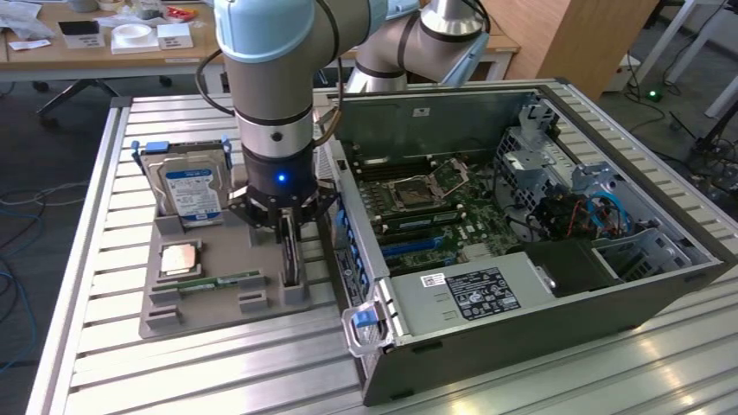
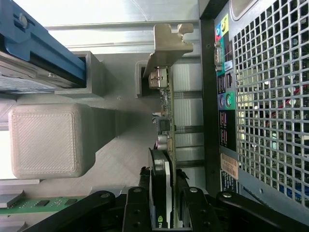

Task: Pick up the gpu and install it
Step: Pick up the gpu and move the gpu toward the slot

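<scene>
The gpu (image 1: 290, 264), a thin black card, stands on edge in a slot of the grey parts tray (image 1: 173, 322), just beside the open computer case (image 1: 542, 285). My gripper (image 1: 286, 232) is directly above it, reaching down over its top edge. In the wrist view the gpu (image 2: 165, 140) runs away from me, its silver bracket (image 2: 166, 46) at the far end resting in a tray holder. My gripper (image 2: 163, 188) straddles the card, and both black fingers (image 2: 145, 193) lie against its faces. The card still sits in the tray.
The tray also holds a silver hard drive with a blue-white label (image 1: 190, 190), a processor (image 1: 179, 258) and a green memory stick (image 1: 219, 282). The case's motherboard (image 1: 427, 207) lies exposed. The case's perforated rear panel (image 2: 260, 96) is close beside the card. A grey tray block (image 2: 46, 140) is on the other side.
</scene>
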Controlling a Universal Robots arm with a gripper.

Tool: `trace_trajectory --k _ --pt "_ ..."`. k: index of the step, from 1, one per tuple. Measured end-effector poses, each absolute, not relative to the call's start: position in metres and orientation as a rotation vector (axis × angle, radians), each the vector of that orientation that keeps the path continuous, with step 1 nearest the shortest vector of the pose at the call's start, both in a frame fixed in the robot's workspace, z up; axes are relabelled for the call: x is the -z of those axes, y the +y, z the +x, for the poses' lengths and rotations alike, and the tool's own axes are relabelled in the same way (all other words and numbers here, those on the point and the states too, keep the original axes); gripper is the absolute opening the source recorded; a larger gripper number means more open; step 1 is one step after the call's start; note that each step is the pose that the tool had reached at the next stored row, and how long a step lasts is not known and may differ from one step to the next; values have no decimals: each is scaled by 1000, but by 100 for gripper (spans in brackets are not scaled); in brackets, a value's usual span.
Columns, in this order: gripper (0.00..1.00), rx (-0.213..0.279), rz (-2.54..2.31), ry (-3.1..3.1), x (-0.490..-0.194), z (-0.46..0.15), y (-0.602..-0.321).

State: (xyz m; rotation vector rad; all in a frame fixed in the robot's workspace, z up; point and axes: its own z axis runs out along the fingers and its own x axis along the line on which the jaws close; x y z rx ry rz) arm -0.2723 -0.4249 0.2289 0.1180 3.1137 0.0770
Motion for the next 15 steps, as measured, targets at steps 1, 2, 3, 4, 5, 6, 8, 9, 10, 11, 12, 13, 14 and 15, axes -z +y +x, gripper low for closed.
trace_trajectory --k 1,2,3,4,5,6,8,9,10,11,12,13,14,15 --pt "33 -77 118 3114 -229 -272 -425" --pt "33 -77 118 3114 -229 -272 -425" --pt "33 -77 118 3114 -229 -272 -425" --pt "33 -77 118 3114 -229 -272 -425" --pt "33 -77 118 3114 -229 -272 -425" --pt "33 -77 118 3114 -229 -272 -425" --pt "33 -77 118 3114 -229 -272 -425" --pt "31 -77 118 3114 -229 -272 -425" --pt "27 -77 118 3114 -229 -272 -425" --pt "27 -77 118 3114 -229 -272 -425" --pt "27 -77 118 3114 -229 -272 -425" --pt "27 -77 118 3114 -229 -272 -425" --pt "27 -77 118 3114 -229 -272 -425" --pt "27 -77 118 3114 -229 -272 -425"
